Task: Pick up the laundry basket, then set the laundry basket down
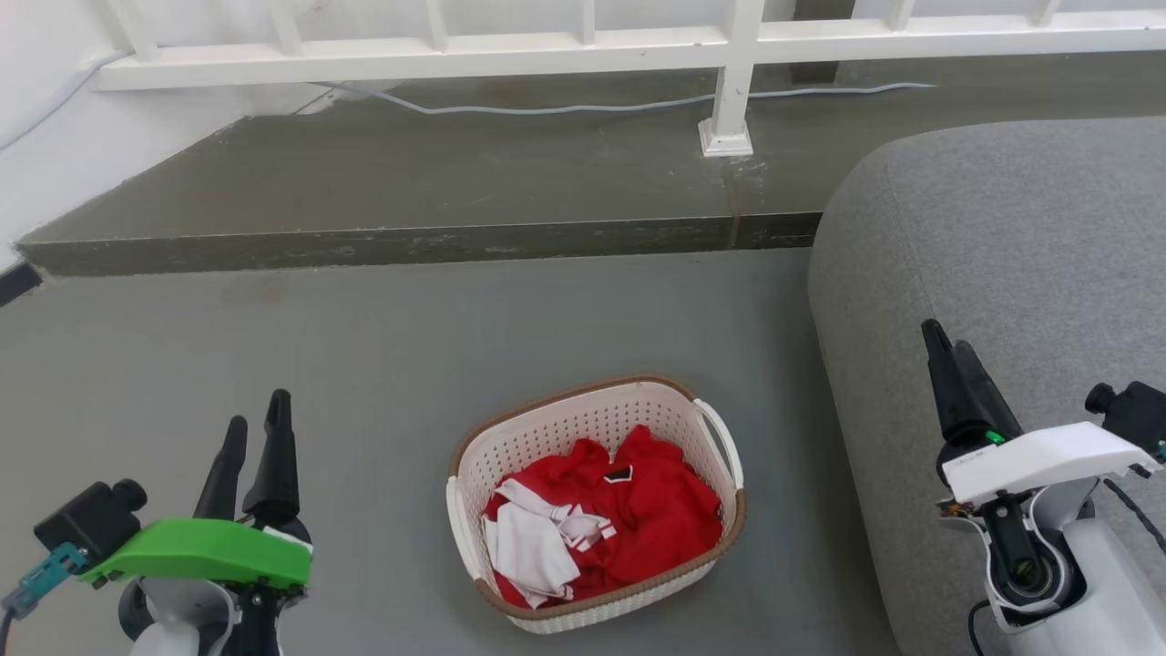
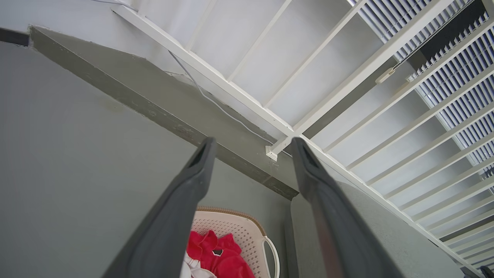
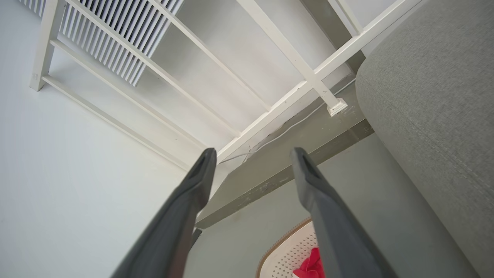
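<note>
The laundry basket (image 1: 583, 424) stands on the grey floor, cream-white and perforated with a brown rim, holding red and white clothes (image 1: 597, 524). A white loop handle (image 1: 724, 442) shows on its right side. My left gripper (image 1: 258, 426) hangs open at the lower left, well left of the basket and above the floor. My right gripper (image 1: 947, 339) is raised at the right, in front of the sofa, open with nothing between its fingers. In the left wrist view the basket (image 2: 239, 231) peeks between the open fingers (image 2: 250, 146). The right wrist view catches the basket's rim (image 3: 285, 247) beside open fingers (image 3: 251, 153).
A grey sofa (image 1: 1011, 273) bulks up right of the basket. Behind runs a raised dark step (image 1: 410, 191) with a white railing (image 1: 583, 41), its post (image 1: 729, 100) and a pale cable (image 1: 565, 107). A white wall (image 1: 46, 137) stands at the left.
</note>
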You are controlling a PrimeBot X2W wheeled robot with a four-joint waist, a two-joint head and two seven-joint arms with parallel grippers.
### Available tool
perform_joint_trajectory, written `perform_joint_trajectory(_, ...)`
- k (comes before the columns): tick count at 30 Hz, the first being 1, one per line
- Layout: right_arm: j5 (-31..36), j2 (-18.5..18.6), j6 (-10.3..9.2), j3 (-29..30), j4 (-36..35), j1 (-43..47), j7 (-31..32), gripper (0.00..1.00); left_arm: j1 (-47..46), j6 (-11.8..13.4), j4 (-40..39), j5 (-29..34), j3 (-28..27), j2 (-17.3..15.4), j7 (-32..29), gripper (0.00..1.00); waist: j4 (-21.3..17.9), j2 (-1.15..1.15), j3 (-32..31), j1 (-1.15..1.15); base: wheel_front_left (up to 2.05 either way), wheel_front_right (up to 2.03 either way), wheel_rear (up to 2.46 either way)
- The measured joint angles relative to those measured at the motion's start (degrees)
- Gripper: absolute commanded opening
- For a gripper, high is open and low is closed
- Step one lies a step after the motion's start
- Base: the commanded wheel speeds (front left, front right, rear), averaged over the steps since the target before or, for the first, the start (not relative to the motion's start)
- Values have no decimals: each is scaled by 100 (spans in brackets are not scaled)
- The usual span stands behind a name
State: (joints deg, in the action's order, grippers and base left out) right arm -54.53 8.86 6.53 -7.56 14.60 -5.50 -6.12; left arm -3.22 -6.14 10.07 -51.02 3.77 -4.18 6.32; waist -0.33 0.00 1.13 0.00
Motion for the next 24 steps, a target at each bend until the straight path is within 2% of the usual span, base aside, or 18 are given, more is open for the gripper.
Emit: perform_joint_trajectory(24,1778,-156,2,-88,11,0,-480,100,27,16,-259,1755,131,129,468,100,-1,0,14,0,0,0,0)
